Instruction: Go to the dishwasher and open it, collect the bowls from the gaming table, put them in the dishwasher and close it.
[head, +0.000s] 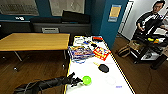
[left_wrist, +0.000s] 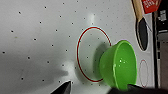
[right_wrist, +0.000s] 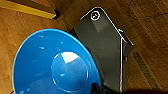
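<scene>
The lime green bowl sits near the front left of the white-topped gaming table. My left gripper reaches in from the left, right beside it. In the left wrist view the green bowl looks tilted next to a red circle printed on the table top. My left gripper is open, its dark fingertips wide apart and one tip at the bowl's rim. In the right wrist view the blue bowl hangs over the wooden floor, with my right gripper shut on its rim.
Colourful packets, a red packet and a black table-tennis paddle lie farther along the white table. A light wooden table stands to the left. At the right, a person stands by a cart.
</scene>
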